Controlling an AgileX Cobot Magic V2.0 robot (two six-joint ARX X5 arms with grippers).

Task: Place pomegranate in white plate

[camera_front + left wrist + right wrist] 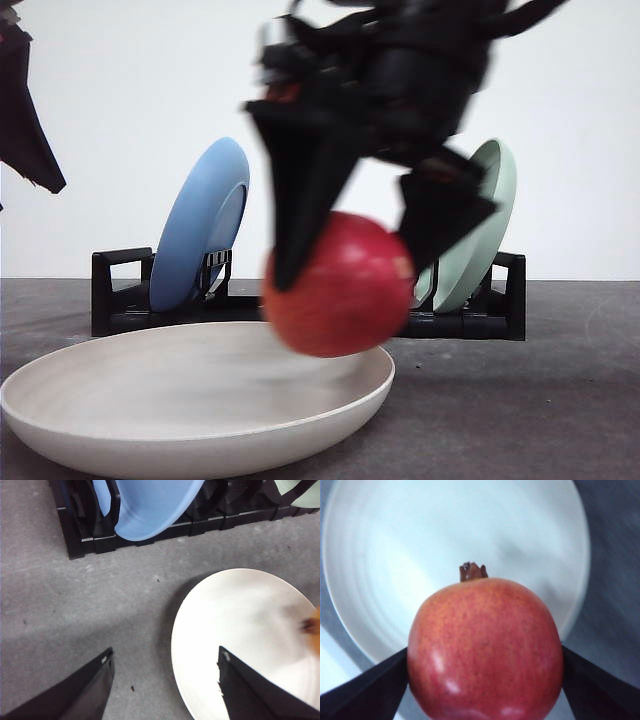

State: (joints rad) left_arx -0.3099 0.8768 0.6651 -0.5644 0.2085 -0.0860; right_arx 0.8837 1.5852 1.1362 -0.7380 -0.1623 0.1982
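Note:
The red pomegranate (335,285) hangs in the air over the right rim of the white plate (150,425), held between the black fingers of my right gripper (375,250). In the right wrist view the pomegranate (485,647), its brown crown pointing away, sits above the white plate (395,555), with my right gripper (485,680) shut on both its sides. My left gripper (165,685) stands open above the grey table, its right finger over the white plate (240,620). An orange blur at that view's right edge is the pomegranate (316,630).
A black dish rack (120,300) stands behind the white plate, holding an upright blue plate (200,225) at left and a pale green plate (475,230) at right. The grey tabletop (560,400) lies bare to the right. My left arm (25,110) hangs at upper left.

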